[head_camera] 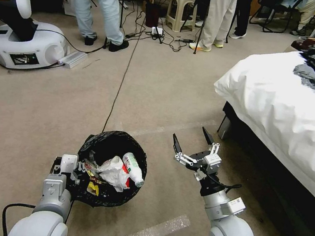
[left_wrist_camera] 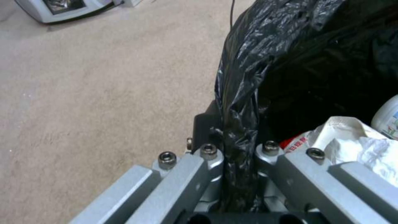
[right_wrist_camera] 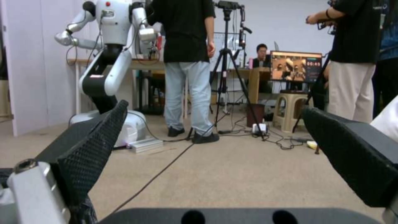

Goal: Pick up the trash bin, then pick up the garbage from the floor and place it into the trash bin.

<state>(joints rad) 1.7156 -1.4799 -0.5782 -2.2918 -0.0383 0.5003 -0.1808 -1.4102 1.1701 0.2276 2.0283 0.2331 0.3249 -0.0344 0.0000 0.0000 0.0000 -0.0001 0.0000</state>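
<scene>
We hold the trash bin (head_camera: 111, 168) by its left rim with our left gripper (head_camera: 77, 169), its fingers clamped on the black bag (left_wrist_camera: 240, 130) folded over the edge. The bin sits low in front of us on the left, over the carpet (head_camera: 46, 116). Inside lie a white bottle (head_camera: 133, 169), crumpled tissue (head_camera: 114, 171), a red carton (left_wrist_camera: 295, 143) and yellow wrappers (head_camera: 93, 189). Our right gripper (head_camera: 193, 143) hovers beside the bin with its fingers spread wide and nothing between them. We judge the pickup nearly finished, as no litter shows on the floor nearby. To do this well, we should keep the bin level and the pinch firm, since the glossy bag could slip.
</scene>
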